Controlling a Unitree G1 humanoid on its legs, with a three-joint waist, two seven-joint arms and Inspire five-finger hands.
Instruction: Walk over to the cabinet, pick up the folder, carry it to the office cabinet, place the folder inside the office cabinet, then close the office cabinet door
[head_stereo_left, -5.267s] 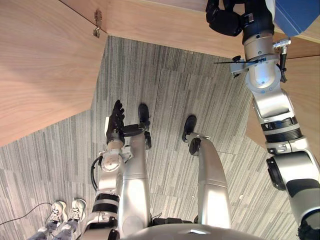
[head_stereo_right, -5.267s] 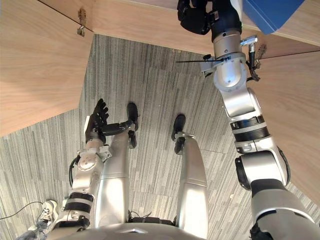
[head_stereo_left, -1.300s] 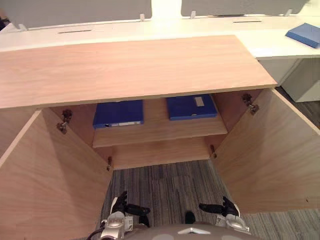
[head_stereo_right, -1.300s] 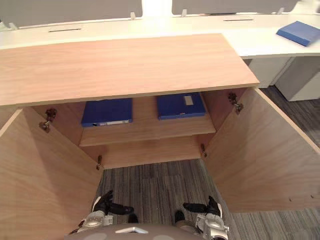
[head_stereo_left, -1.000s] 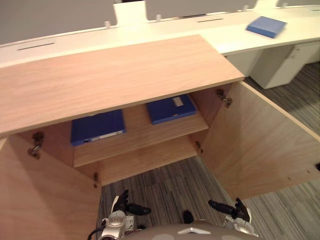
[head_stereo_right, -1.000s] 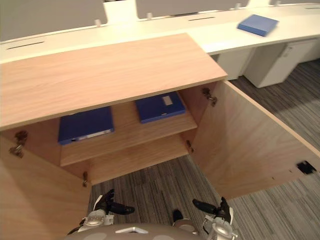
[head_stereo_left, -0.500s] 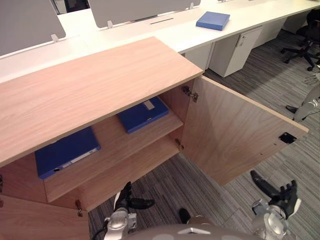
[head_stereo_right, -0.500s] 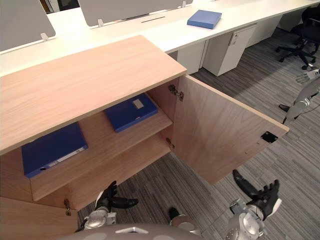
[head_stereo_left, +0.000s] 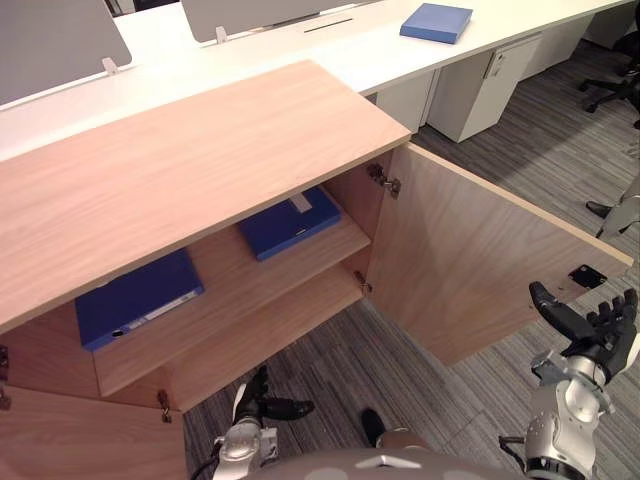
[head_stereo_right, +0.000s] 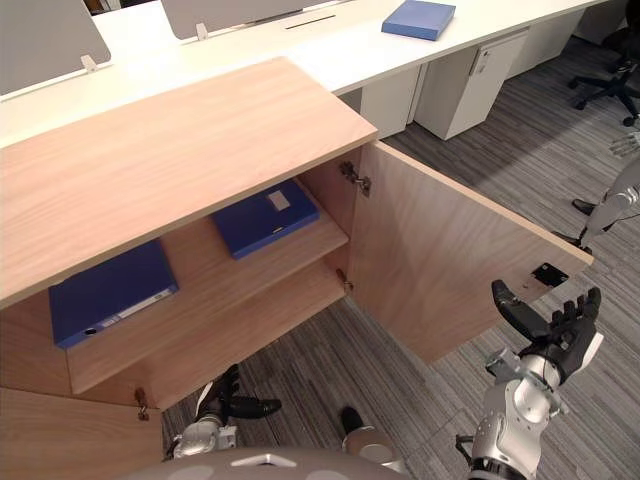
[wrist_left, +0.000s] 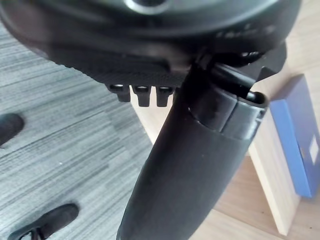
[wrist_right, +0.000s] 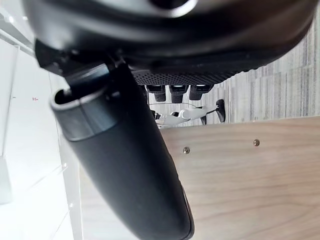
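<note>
beside the free edge of the open right door (head_stereo_left: 480, 260), our right robot hand (head_stereo_left: 590, 330) is raised with fingers spread straight, holding nothing, apparently placed there to push the panel shut. our left robot hand (head_stereo_left: 262, 405) hangs low over the carpet, fingers loose and empty. inside the office cabinet (head_stereo_left: 180, 170), a blue folder (head_stereo_left: 293, 222) lies flat at the shelf's right end and a second folder (head_stereo_left: 138, 298) at its left end, so we judge the placing done. the left door (head_stereo_left: 80, 440) is open too. a third folder (head_stereo_left: 437, 22) sits on the white counter (head_stereo_left: 350, 50) behind.
</note>
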